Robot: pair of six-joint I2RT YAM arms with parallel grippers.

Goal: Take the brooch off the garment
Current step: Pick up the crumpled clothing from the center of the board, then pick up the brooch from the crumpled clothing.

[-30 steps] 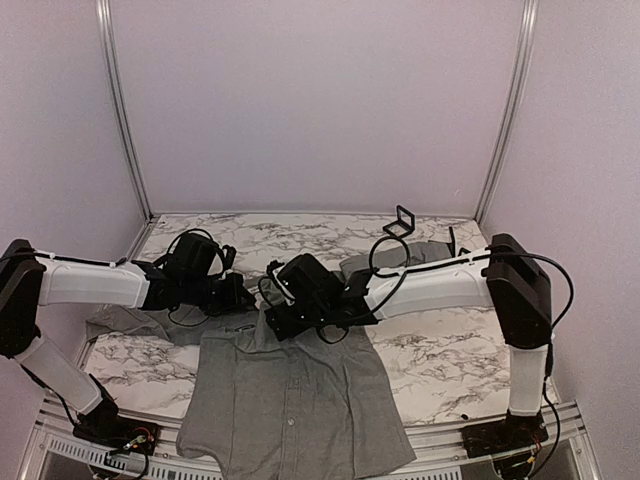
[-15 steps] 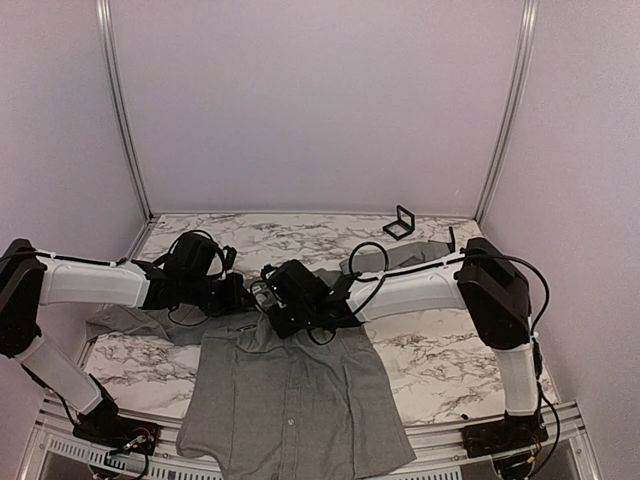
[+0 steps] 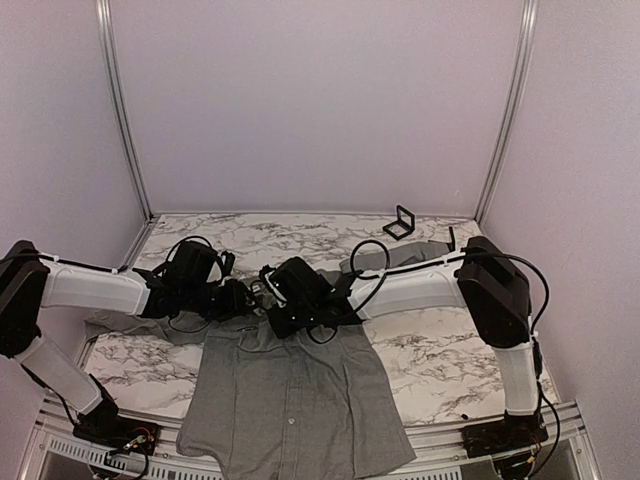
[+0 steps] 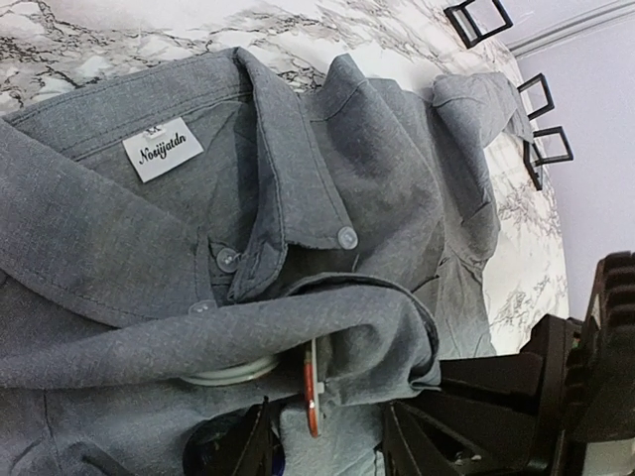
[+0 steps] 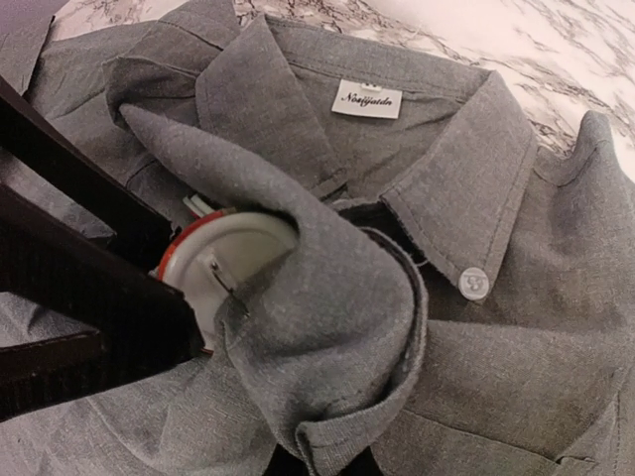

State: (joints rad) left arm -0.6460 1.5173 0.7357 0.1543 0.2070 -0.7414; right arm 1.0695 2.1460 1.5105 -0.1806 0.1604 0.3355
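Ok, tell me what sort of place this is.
Likely a robot test booth, not a home: plain lilac wall panels in aluminium rails, a marble-patterned tabletop, and a grey button-up shirt spread on it.

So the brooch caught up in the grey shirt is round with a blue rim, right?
Not blue. The brooch caught up in the grey shirt is round with a red rim, as the right wrist view shows.

A robot lab booth: plain lilac walls (image 3: 320, 100), aluminium posts (image 3: 124, 110), marble-print tabletop (image 3: 440, 350).
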